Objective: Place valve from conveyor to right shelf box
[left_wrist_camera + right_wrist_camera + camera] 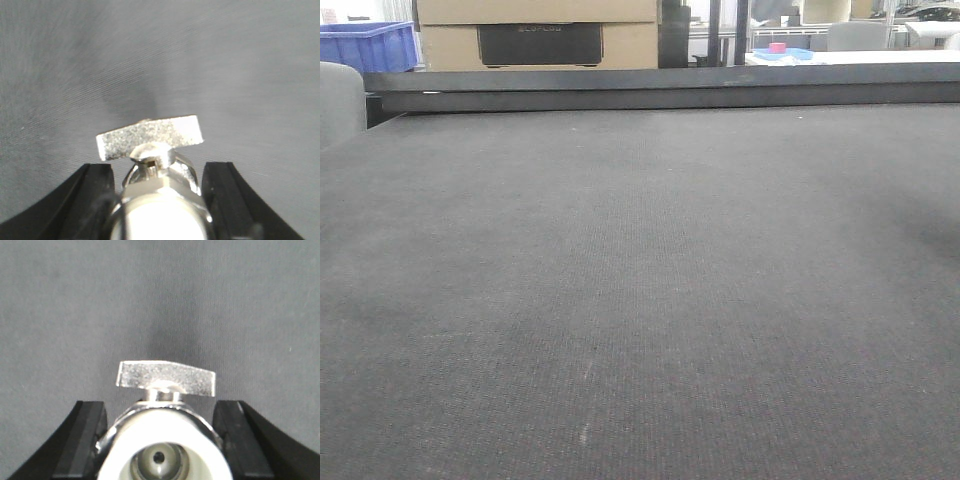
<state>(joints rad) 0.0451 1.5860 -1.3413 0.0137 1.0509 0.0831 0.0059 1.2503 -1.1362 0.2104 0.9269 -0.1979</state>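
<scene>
In the left wrist view my left gripper (159,169) is shut on a silver valve (150,136). Its flat lever sticks out sideways past the black fingertips (97,175), above the dark grey conveyor belt (225,65). In the right wrist view my right gripper (160,406) is shut on a second valve (166,378) with a white-rimmed open end facing the camera, also over the belt (160,295). The front view shows only the bare belt (640,300); neither gripper nor valve appears there. The right shelf is out of view.
A dark rail (660,85) runs along the belt's far edge. Behind it stand a blue plastic crate (365,45) at the far left and a tan cardboard box (535,30). A grey rounded object (338,100) sits at the left edge.
</scene>
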